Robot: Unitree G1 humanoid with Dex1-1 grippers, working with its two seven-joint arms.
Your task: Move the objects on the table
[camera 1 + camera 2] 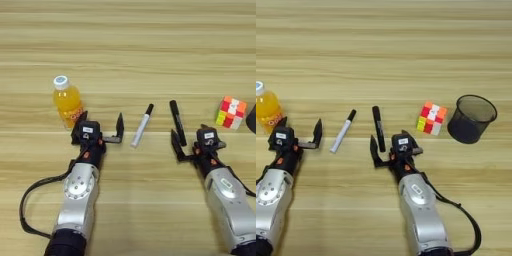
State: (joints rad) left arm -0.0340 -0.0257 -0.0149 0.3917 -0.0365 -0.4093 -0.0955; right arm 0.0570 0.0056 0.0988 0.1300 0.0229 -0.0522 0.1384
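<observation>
Nearest the camera, both silver forearms reached up the wooden surface (150,200) from the bottom edge. The left gripper (100,127) had its two black fingers (120,126) spread wide apart and held nothing. One finger stood between the orange-juice bottle (67,102) and the white marker (142,125), while the other was close against the bottle's base; whether it touched could not be told. That wide spread, beside an upright bottle, read as a stance for taking the bottle.

The right gripper (390,145) also held nothing, its fingers apart. The visible left finger (373,150) sat just beside the near end of the black marker (378,128), which lay almost straight away from the robot, so the fingers looked lined up to close across its barrel. This is a judgement only.

Just beyond the left fingers and to their right, the white marker lay slanted, black cap at the far end, apart from both grippers. Further right of the right fingers, the puzzle cube (431,119) rested flat, well clear of them. Beyond that stood a black mesh cup (472,119), open end up, a likely receptacle though the task did not say so. The far surface was bare planking.
</observation>
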